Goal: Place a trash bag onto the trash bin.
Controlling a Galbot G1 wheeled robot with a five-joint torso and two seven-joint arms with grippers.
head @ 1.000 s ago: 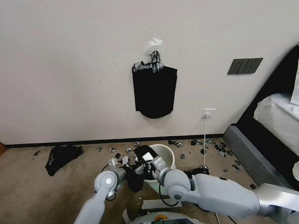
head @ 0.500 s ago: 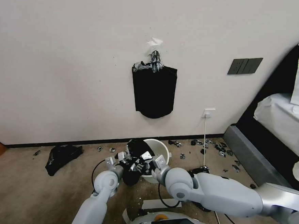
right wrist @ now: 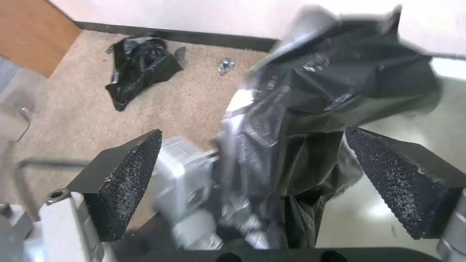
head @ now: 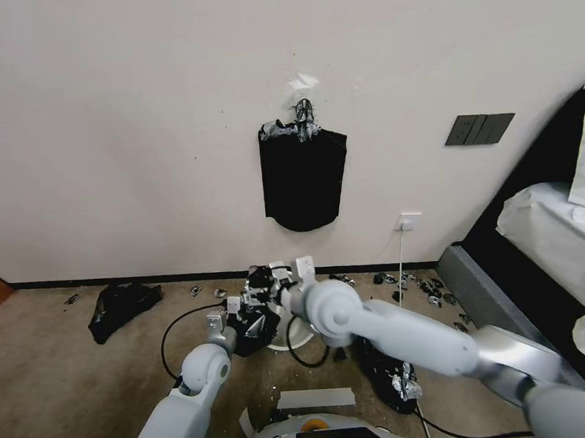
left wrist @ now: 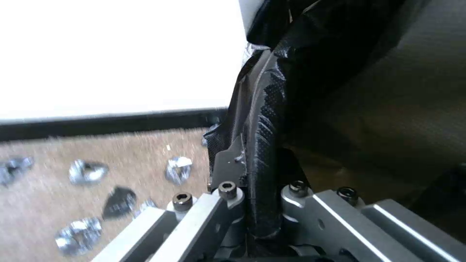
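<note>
Your left gripper (head: pixel 240 311) pinches the trash bag (head: pixel 258 320) rim between pressed-together jaws, anchoring that side beside the trash bin (head: pixel 292 331) on the floor. Your right gripper (head: pixel 278 278) has its jaws spread around the bag's upper folds, likely to open the mouth over the bin.

Both grippers at trash bag (head: pixel 254 325)

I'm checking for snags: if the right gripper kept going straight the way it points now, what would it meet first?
Most likely the trash bag: its black film hangs between the right gripper's open jaws, directly ahead. Depth is unclear.
</note>
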